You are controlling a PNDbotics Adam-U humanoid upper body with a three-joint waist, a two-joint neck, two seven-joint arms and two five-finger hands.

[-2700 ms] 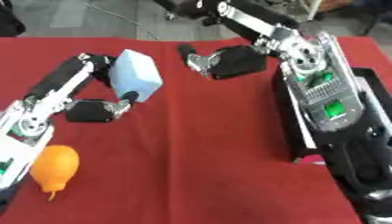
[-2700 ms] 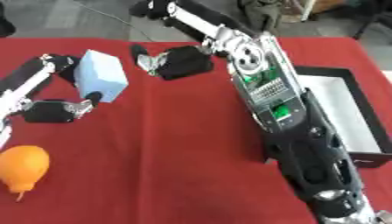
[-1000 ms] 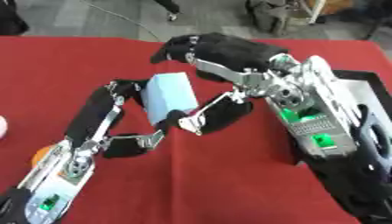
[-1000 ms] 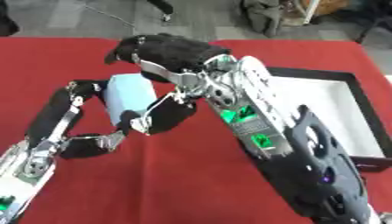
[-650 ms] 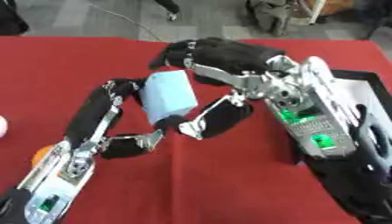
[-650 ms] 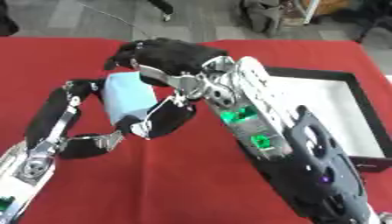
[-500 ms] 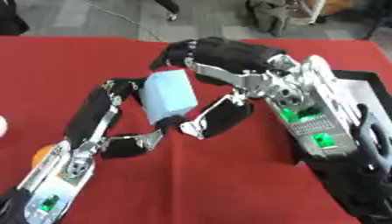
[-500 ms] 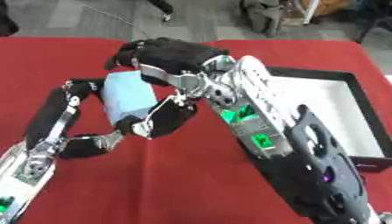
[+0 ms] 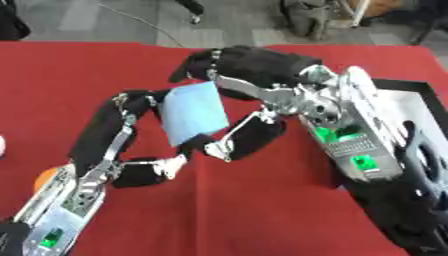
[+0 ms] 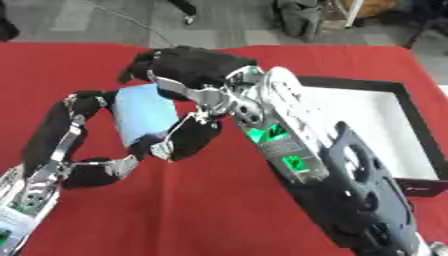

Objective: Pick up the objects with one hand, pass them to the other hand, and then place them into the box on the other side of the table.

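Between both hands' (image 9: 131, 107) (image 9: 249, 67) curled fingers, blue block (image 9: 194, 119); white-floored box (image 10: 367, 125) more visible right-eye.

A red cloth (image 9: 254, 215) covers the table from edge to edge, lying flat and smooth. Beyond its far edge, toward twelve o'clock, runs a grey floor (image 9: 131, 22) with a thin dark cable (image 9: 140, 22) trailing across it at about eleven o'clock. A dark bag-like bundle (image 10: 302, 20) sits on that floor near one o'clock. At nine o'clock, at the picture's very edge, a small white shape (image 9: 2, 146) shows on the cloth.
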